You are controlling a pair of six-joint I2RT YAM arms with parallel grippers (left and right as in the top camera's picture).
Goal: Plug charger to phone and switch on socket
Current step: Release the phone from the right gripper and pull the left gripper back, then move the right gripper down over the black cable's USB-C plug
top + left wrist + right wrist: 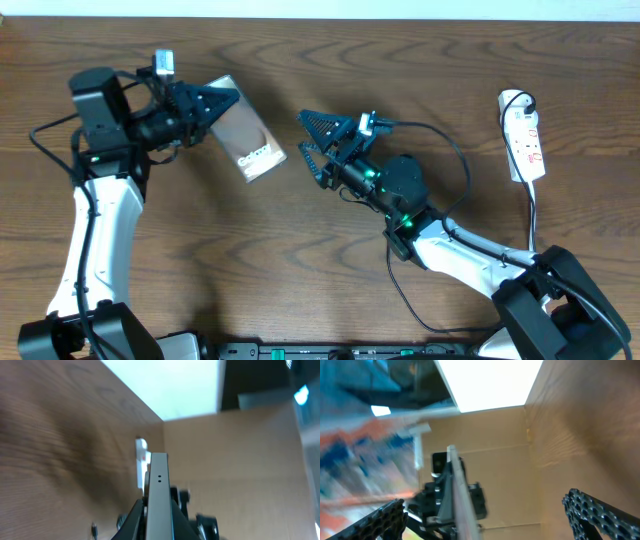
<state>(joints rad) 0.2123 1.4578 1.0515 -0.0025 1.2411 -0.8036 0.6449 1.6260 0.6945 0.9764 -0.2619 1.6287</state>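
Glossy brown-grey slab phone (pixel 250 140), centre-left of frame, clenched at its upper-left end by left gripper (pixel 222 103). Long axis slants lower right. Right gripper (pixel 308 137), fingers spread and empty, sits just right of the free end.

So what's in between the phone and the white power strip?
In the overhead view, the right arm sits between phone and power strip, jaws wide open toward the phone, with a black cable looping beside it.

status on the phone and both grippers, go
Left gripper shut on flat brown-grey glossy phone. Right gripper open, empty, beside it. White power strip far right, untouched. Only the phone between grippers.
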